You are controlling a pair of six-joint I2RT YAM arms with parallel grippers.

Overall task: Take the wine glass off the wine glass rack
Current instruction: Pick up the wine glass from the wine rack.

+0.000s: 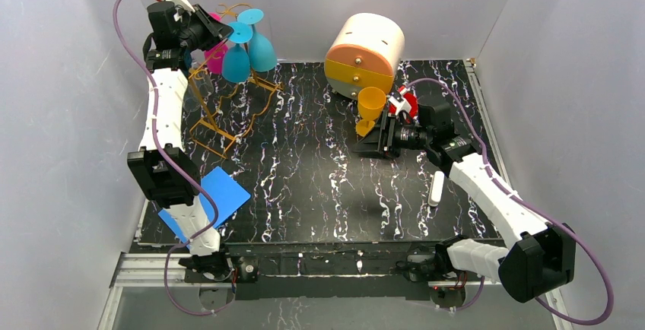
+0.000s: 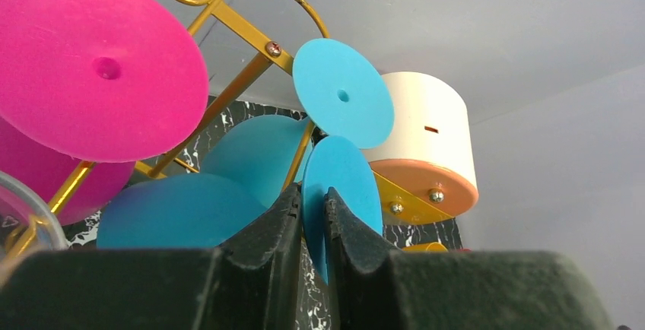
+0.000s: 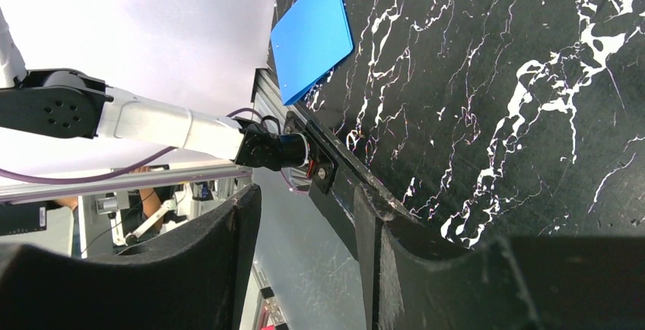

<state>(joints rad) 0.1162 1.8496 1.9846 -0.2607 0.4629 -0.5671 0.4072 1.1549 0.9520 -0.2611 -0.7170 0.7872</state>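
From above, the wine glass rack (image 1: 204, 106) stands at the far left of the black marbled table (image 1: 319, 193). Glasses hang from its top with their feet up: a pink glass (image 1: 215, 58) on the left and two blue ones to its right. The left gripper (image 1: 227, 32) is up at the top of the rack, at the foot of the nearer blue wine glass (image 1: 236, 62), which hangs on the rack. Well right of the rack sits a round cream-and-orange drawer box (image 1: 365, 52). A yellow glass (image 1: 370, 108) stands in front of the box, just beside the right gripper (image 1: 367, 141). A blue sheet (image 1: 217, 197) lies on the table nearer the arm bases than the rack. In the left wrist view, the gripper's black fingers (image 2: 278, 227) are pressed in on either face of the blue glass's round foot, pinching it edge-on. The rack's gold bars cross behind it, the pink foot is to their left, and the second blue foot is to their right. In the right wrist view, the right gripper is spread with nothing between its fingers (image 3: 228, 246). It faces the table's near edge and the blue sheet.
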